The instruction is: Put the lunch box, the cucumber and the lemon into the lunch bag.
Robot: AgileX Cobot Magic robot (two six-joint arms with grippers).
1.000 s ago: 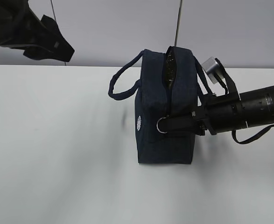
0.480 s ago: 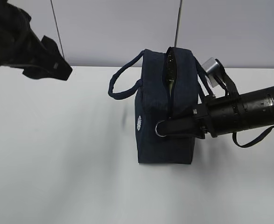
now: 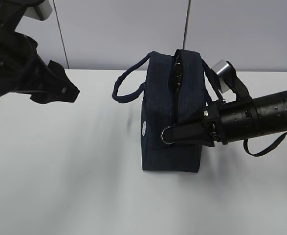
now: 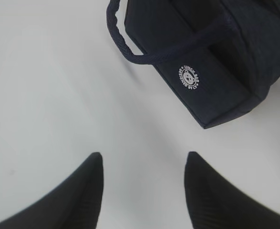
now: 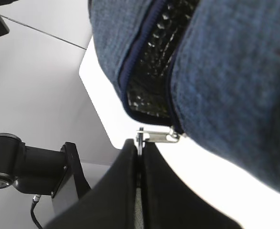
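Lunch bag point(image 3: 171, 117) stands upright mid-desk point(image 3: 60, 186), its top zipper partly open and showing quilted silver lining. Right end effector point(image 5: 140, 152) is clenched on the metal ring pull point(image 3: 166, 134) at the bag's front end. Left end effector point(image 4: 142, 183) hovers released over bare desk left of the bag, gripping nothing.

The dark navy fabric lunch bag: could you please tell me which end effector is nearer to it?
The right end effector: it is shut on the metal ring zipper pull of the dark navy fabric lunch bag. The left end effector hangs open, apart, off the bag's handle side.
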